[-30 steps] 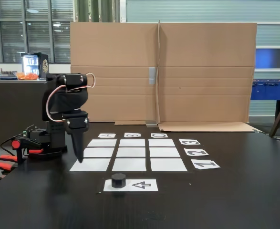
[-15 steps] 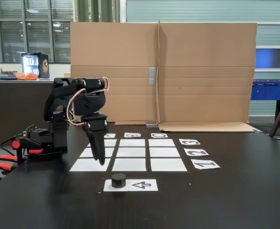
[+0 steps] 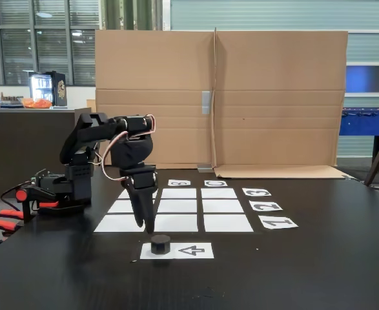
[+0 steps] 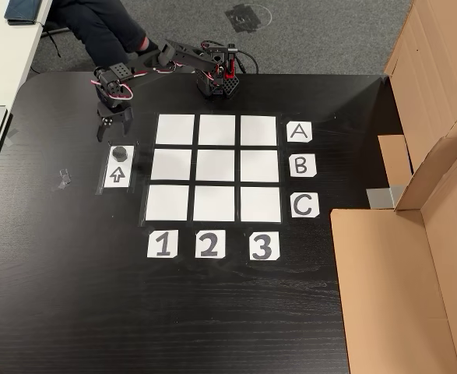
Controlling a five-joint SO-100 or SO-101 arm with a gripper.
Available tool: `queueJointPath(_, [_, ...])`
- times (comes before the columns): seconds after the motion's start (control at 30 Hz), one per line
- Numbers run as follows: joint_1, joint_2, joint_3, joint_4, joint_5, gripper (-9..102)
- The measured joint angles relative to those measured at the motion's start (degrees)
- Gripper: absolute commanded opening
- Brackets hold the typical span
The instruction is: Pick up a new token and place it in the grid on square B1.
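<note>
The token (image 3: 160, 244) is a small black puck resting on the left end of a white arrow-printed sheet (image 3: 192, 250), in front of the grid (image 3: 223, 206). From above, the token (image 4: 120, 152) lies just left of the grid (image 4: 216, 129). Square B1 (image 4: 167, 164) is bare white paper, as it also is in the fixed view, square B1 (image 3: 175, 223). My gripper (image 3: 147, 227) points down just behind and left of the token, over the bare table beside the grid. In the other view the gripper (image 4: 113, 132) hovers just beyond the token, its fingers apart and holding nothing.
A tall cardboard wall (image 3: 218, 97) stands behind the grid. The arm's base (image 3: 70, 187) and red clamps (image 3: 2, 223) sit at the table's left edge. Paper labels A B C (image 4: 302, 165) and 1 2 3 (image 4: 208, 245) border the grid. A seated person's legs (image 4: 96, 23) are beyond the table.
The arm has swung rightward and forward in the fixed view, down to a spot just behind the token. The token has not moved.
</note>
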Motion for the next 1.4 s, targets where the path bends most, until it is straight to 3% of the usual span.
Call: queueJointPath(1.4, [-5.89,-10.37,-5.36,-6.86,2.64,30])
